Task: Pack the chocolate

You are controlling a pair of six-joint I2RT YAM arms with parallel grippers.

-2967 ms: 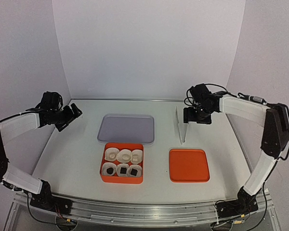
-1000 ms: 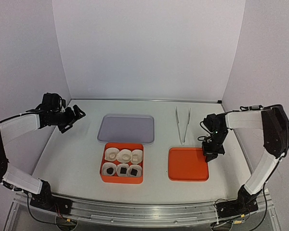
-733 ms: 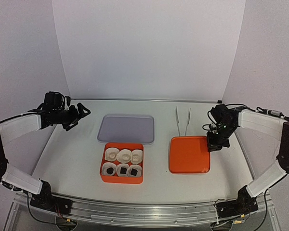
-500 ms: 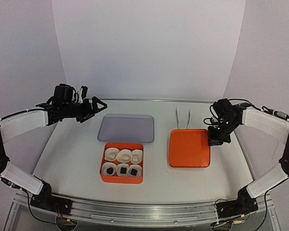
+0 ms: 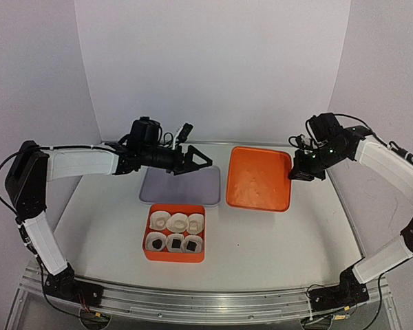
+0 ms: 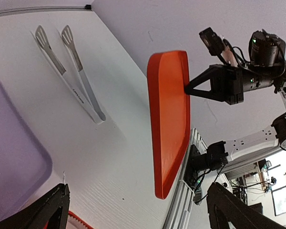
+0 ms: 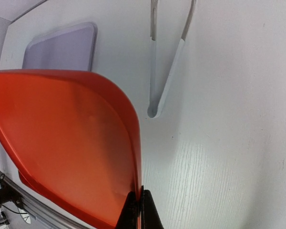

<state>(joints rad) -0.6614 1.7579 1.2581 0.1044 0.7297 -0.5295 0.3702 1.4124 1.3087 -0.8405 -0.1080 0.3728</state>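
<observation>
The chocolate sits left of centre on the desk, in an orange box with squared walls and rounded corners. There are six tiny chunks, each in its own crinkled white paper cup. Three are cream-white in the far row and three dark brown-black in the near row.

Just beyond the box lies a flat, smooth lavender tray with a shallow rim. The left arm stretches level from the left wall toward the centre, and the left tool hangs above the tray's far edge with its fingers spread wide and nothing between them.

To the right, a glossy orange lid is off the desk and tilted, its hollow face toward the top camera. The right arm reaches in from the right, elbow high, and the right tool pinches the lid's right rim — its fingertips pressed on the thin edge. Metal tongs with white handles lie flat on the desk beneath.
</observation>
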